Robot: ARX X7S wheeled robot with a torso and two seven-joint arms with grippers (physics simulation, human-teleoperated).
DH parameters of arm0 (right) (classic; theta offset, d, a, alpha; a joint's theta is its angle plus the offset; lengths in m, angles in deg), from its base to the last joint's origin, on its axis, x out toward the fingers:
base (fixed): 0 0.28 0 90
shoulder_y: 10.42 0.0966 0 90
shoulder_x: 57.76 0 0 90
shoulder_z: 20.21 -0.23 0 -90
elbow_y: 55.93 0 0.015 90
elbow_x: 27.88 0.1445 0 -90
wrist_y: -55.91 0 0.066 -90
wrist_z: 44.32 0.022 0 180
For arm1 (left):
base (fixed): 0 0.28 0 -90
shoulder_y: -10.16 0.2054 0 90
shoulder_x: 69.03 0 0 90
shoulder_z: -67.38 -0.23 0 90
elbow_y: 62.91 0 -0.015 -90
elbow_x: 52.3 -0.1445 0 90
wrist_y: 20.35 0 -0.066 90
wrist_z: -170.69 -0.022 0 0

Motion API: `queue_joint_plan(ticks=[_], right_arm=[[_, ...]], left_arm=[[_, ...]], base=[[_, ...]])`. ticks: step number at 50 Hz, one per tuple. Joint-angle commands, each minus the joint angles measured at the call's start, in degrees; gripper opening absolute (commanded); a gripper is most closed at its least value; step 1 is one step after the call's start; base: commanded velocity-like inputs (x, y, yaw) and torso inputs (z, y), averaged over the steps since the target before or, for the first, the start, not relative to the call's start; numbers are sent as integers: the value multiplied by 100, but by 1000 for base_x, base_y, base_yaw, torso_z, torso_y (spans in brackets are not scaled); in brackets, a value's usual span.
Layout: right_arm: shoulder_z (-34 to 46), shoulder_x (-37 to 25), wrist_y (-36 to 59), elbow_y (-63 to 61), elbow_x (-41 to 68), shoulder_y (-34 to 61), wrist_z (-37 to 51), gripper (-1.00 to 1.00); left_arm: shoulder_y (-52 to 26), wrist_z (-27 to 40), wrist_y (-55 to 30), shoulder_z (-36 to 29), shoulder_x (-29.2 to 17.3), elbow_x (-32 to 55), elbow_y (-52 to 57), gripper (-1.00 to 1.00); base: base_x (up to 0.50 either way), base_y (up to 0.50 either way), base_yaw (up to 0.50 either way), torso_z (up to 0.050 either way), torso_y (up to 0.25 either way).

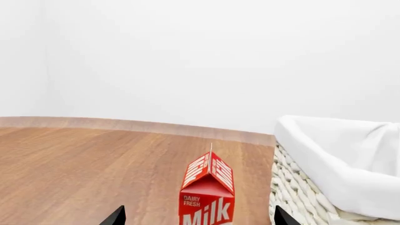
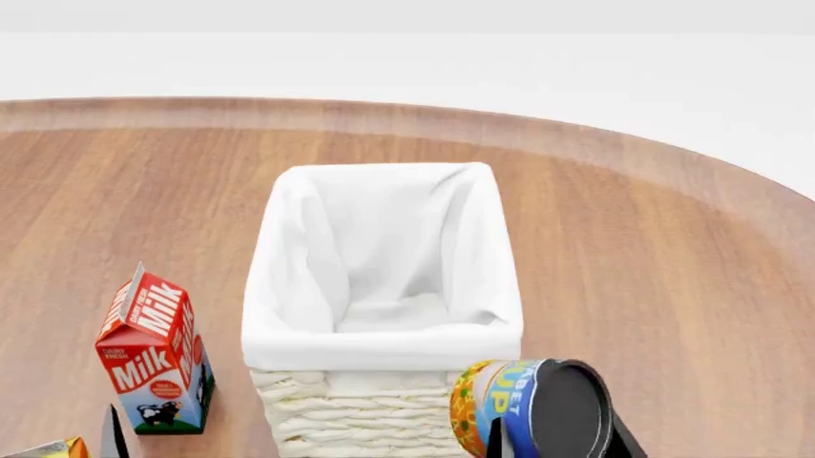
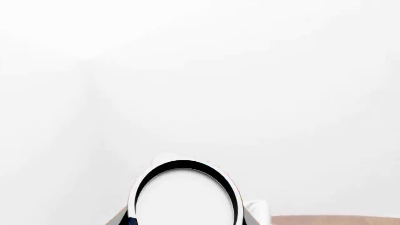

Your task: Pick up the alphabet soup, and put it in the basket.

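Here the right tool [image 2: 560, 448] is clamped on the tilted alphabet soup [image 2: 535, 405], beside the basket [image 2: 382, 339].

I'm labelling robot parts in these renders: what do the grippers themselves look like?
Little shows. The left gripper appears only as two black, pointed fingertips. The right gripper shows slim black finger pieces. No cables, markings or arm links are visible.

Your right gripper [image 2: 560, 447] is clamped on the alphabet soup [image 2: 532, 408], holding it tipped on its side in front of the basket [image 2: 382, 277]. Your left gripper [image 1: 196, 216] has its fingertips [image 1: 115, 217] spread apart, left of the basket.
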Motion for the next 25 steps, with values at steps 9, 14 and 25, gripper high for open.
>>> queue_joint_plan(ticks=[9,14,25], right_arm=[[-85,-106,1745,-775,-493,1102,1464,-100],[1,-226,2385,-979,-149,1590,1573,-100],[397,-272,3875,-1103,-259,2879,2118,-100]], left_arm=[[3,7,18,-16,-26,32,24,100],[-21,-3,29,-26,-22,39,-12,100],[-47,-5,31,-76,-22,-2,-48,100]], base=[[0,0,0,0,0],[0,0,0,0,0],[0,0,0,0,1]])
